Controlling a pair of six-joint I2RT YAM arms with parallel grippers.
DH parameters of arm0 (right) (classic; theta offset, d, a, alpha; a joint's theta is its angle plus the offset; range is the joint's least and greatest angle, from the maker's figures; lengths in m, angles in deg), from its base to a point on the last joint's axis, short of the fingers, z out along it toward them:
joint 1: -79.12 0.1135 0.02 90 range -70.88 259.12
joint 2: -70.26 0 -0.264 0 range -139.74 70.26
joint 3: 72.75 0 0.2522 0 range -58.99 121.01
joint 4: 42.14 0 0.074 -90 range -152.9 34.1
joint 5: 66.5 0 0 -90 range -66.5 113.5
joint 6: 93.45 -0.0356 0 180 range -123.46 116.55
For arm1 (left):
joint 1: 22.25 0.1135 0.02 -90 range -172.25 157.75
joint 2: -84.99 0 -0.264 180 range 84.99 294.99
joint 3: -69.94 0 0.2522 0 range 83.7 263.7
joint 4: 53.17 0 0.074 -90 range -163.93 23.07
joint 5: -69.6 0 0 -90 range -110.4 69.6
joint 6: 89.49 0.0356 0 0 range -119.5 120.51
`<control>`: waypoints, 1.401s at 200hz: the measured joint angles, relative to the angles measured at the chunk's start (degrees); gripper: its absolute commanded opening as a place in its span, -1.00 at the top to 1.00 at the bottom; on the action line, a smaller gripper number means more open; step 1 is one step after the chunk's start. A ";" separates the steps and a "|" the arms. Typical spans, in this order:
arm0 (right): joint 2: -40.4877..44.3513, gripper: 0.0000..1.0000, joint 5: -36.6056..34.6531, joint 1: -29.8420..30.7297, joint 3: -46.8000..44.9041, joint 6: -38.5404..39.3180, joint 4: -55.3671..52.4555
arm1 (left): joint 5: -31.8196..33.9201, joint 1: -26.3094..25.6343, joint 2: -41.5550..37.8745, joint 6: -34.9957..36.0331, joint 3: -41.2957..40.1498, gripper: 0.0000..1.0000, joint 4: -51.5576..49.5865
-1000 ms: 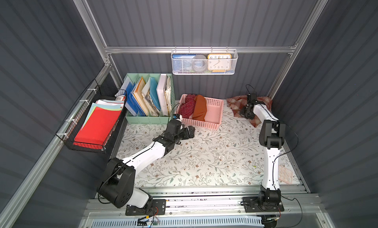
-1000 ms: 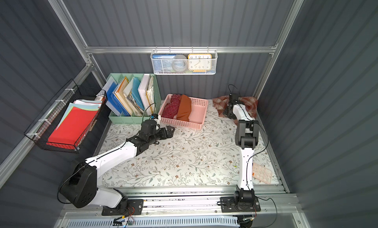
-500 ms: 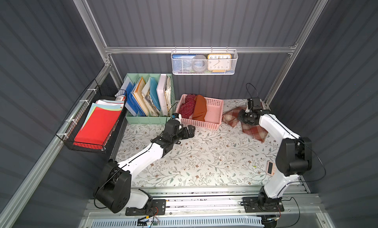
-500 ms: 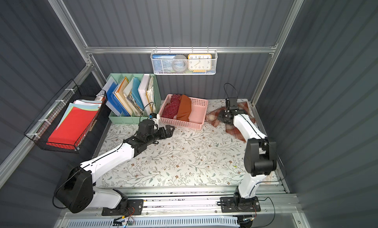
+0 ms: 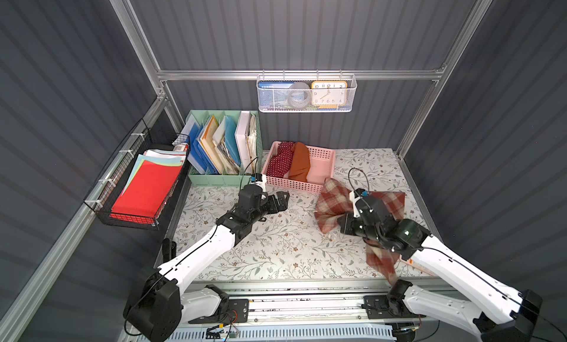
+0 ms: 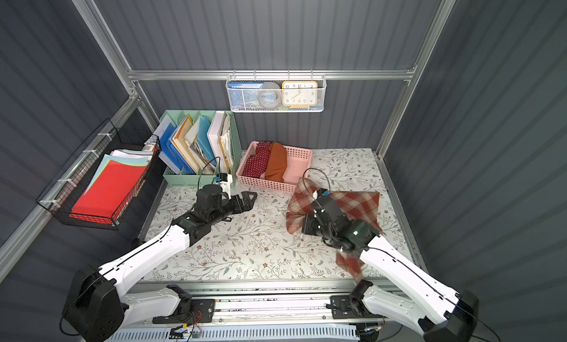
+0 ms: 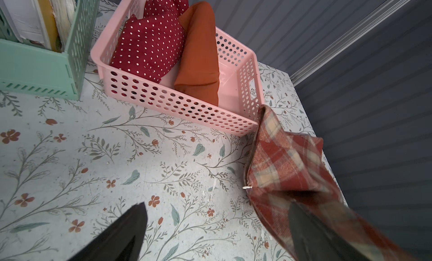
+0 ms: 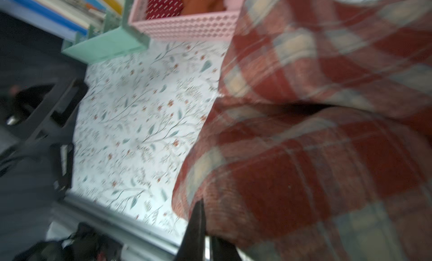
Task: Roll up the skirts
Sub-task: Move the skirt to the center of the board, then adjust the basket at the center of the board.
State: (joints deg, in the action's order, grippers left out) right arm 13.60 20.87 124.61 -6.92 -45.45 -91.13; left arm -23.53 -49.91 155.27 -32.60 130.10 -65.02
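dragging the plaid skirt (image 5: 333, 199) out of the far right corner toward the near right, the right gripper (image 5: 345, 225) stays clamped on it, so it can likely be spread for rolling; the left gripper (image 5: 280, 199) waits, jaws apart, by the basket (image 5: 322, 159)

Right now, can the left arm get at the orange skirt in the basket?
Probably yes. The open left claw is just before the open-topped basket, and the orange skirt lies uncovered inside. The plaid skirt is off to one side.
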 measured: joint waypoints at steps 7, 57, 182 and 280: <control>-0.68 0.71 1.09 4.17 -0.85 -1.90 0.98 | 0.15 0.00 -0.26 0.00 -0.31 -0.99 -0.07; -8.15 -0.15 13.84 17.35 -0.46 -5.75 2.89 | 0.59 0.00 -0.57 -1.01 -2.08 -1.00 -0.17; -43.08 -0.09 -9.99 -18.67 26.29 17.14 4.11 | 2.01 8.96 27.26 -3.63 7.78 1.00 7.32; -72.85 0.42 0.98 -29.40 58.21 20.68 6.38 | -11.23 10.73 57.05 -0.76 34.58 1.00 10.03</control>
State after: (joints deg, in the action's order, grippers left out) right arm -59.25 21.85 95.22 51.29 -24.78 -84.74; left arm -34.77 -39.18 212.32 -33.36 164.67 -54.99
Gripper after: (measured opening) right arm 0.136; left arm 0.000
